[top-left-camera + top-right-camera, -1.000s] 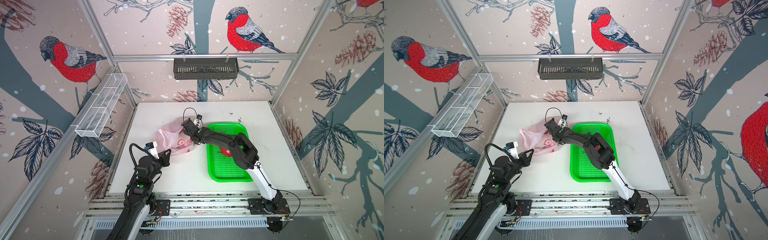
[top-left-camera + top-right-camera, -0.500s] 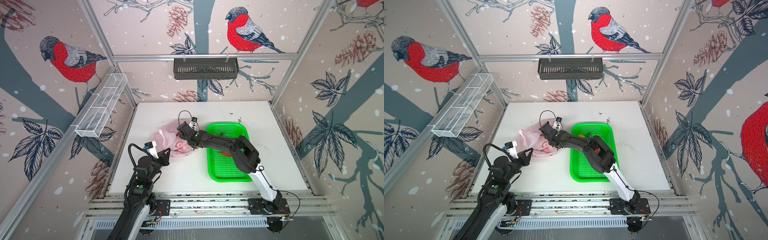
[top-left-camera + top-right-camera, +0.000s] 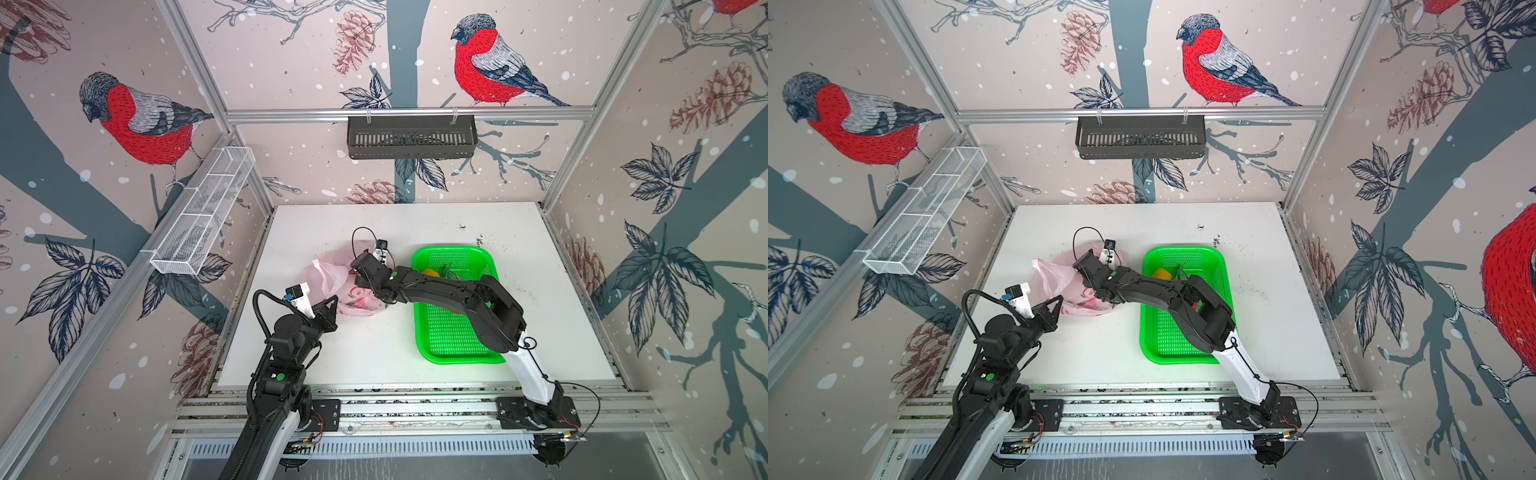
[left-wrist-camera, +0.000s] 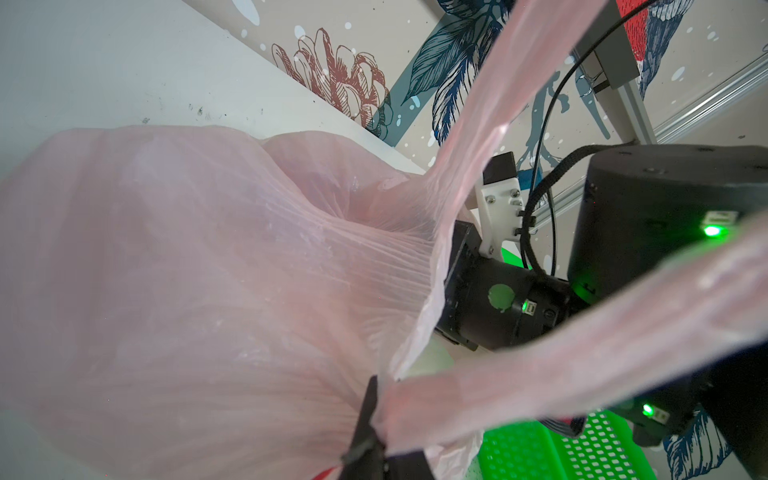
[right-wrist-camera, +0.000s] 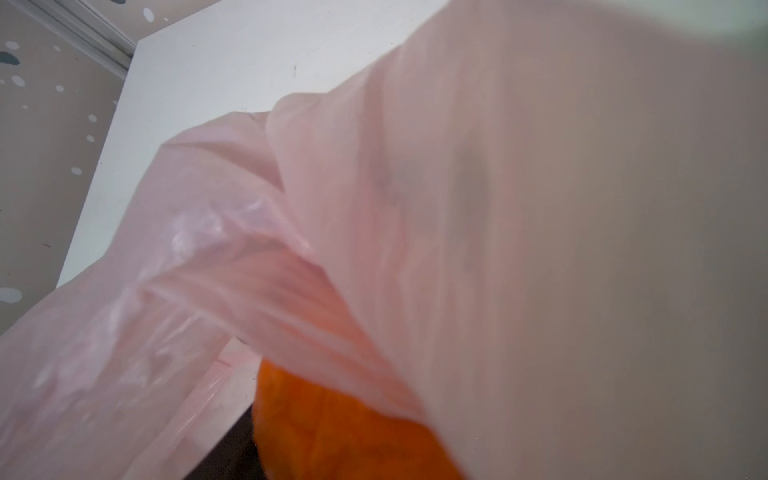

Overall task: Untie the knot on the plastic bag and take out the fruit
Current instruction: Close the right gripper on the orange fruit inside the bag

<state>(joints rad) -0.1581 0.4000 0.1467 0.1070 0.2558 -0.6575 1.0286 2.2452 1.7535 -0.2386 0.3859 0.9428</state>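
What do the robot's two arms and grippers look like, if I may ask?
The left arm and right arm are mostly black, with chunky rounded joints, a white lower link and round green marks. Each carries a white wrist-camera mount and a looping black cable. The left gripper has black triangular fingers.

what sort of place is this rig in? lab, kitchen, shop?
Most likely a purpose-built robot test cell, not a real room: an aluminium frame holds bird-print panels, and a robot mounting rail fronts a white table with staged props: plastic bag, green basket.
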